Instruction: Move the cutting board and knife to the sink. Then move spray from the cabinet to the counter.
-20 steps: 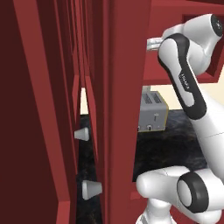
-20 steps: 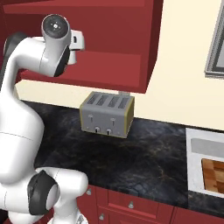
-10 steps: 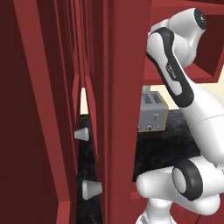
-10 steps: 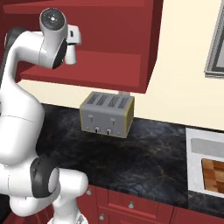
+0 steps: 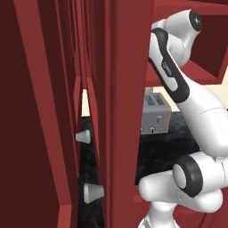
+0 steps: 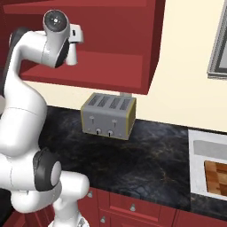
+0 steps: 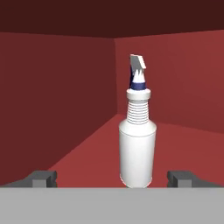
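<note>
Hand view first: my gripper (image 7: 112, 178) has its two dark fingertips (image 7: 41, 178) spread wide at the bottom of the picture, nothing between them touching either pad. Just beyond the tips, right of centre in the gap, the spray bottle (image 7: 137, 144) stands upright on the red shelf floor of the open-front cabinet (image 7: 57, 83). Its white body, ribbed neck, dark blue collar and white trigger nozzle are all plain to see. It sits toward the front edge of the shelf, well out from the back corner where the two red inner walls meet behind it.

From the right base view I see my arm raised with the hand at the front edge of that cabinet (image 6: 111, 57) compartment, up by its left end. Below it, on the black marbled counter (image 6: 146, 155), a grey four-slot toaster (image 6: 108, 115) stands against the back edge by the cream wall. Farther along, at the right end of the counter, the white sink (image 6: 208, 153) holds the checkered cutting board (image 6: 216, 177); I cannot make out the knife from here.

The left base view shows red cabinet fronts close by, and beyond them the toaster (image 5: 156, 116) on the counter (image 5: 178, 129).
</note>
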Robot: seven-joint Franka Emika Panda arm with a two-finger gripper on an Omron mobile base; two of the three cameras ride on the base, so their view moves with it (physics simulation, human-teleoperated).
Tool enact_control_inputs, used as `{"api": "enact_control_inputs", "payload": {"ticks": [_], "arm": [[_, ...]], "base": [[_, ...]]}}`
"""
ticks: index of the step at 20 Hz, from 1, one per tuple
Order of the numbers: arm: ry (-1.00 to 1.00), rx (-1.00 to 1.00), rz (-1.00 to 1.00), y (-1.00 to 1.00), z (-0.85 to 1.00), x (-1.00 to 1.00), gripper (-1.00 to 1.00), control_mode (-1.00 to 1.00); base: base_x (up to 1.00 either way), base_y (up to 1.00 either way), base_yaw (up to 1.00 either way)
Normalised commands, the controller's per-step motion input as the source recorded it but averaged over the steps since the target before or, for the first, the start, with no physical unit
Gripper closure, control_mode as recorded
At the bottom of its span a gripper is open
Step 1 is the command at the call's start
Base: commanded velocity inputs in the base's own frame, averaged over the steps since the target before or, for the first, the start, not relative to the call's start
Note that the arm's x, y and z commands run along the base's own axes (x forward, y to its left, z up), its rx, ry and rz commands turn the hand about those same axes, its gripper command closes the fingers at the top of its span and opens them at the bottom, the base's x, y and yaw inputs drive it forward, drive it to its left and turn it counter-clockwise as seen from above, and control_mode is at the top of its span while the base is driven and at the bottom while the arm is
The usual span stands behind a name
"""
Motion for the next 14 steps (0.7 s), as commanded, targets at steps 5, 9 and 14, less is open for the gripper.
{"api": "enact_control_inputs", "payload": {"ticks": [5, 9, 14], "arm": [[-0.01, 0.00, -0.01, 0.00, 0.00, 0.33, -1.00, -1.00], [0.00, 0.00, -0.02, 0.00, 0.00, 0.40, -1.00, -1.00], [0.00, 0.00, -0.02, 0.00, 0.00, 0.44, -1.00, -1.00]], "base": [[0.00, 0.00, 0.00], [0.00, 0.00, 0.00], [0.00, 0.00, 0.00]]}}
